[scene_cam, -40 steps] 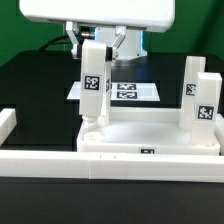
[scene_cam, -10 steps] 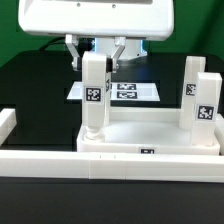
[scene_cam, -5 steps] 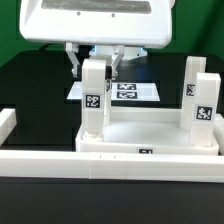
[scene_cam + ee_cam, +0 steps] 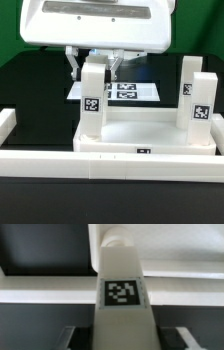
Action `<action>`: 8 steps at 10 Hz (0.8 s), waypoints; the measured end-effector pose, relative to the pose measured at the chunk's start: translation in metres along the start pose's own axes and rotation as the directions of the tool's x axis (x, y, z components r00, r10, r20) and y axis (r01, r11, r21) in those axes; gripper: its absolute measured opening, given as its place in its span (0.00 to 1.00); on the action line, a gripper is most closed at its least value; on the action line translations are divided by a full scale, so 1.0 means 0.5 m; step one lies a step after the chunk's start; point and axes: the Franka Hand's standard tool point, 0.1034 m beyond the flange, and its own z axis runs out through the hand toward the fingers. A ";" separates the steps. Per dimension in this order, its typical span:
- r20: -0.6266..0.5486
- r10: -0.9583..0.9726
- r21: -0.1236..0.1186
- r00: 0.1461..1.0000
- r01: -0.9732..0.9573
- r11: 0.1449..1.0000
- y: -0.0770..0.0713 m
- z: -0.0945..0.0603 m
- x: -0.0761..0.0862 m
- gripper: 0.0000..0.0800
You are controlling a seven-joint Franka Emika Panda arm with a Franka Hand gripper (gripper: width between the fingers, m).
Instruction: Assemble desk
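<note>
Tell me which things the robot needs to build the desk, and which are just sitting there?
Needed: the desk top, the leg in the gripper, three legs already standing.
Just there: the marker board, the white border rail, the black table.

Leg (image 4: 93, 98) now lower in socket

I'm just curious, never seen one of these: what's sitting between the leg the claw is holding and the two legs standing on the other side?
Nothing: in the exterior view, only the bare floor of the desk top lies between the held leg and the two standing legs.
</note>
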 end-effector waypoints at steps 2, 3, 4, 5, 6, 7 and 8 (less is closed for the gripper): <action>-0.003 -0.001 -0.002 1.000 0.001 1.000 0.001 0.000 0.000 0.46; -0.003 -0.001 -0.002 1.000 0.001 1.000 0.001 0.000 0.000 0.46; -0.002 -0.001 -0.002 1.000 0.001 1.000 0.001 0.000 0.000 0.69; -0.002 0.000 -0.002 1.000 0.000 1.000 0.002 0.000 0.000 0.77; -0.002 0.006 -0.002 1.000 -0.006 1.000 0.002 0.000 0.000 0.77; -0.004 0.008 -0.002 1.000 -0.008 1.000 0.005 -0.003 0.002 0.80; -0.007 0.012 -0.002 1.000 -0.012 1.000 0.009 -0.007 0.005 0.81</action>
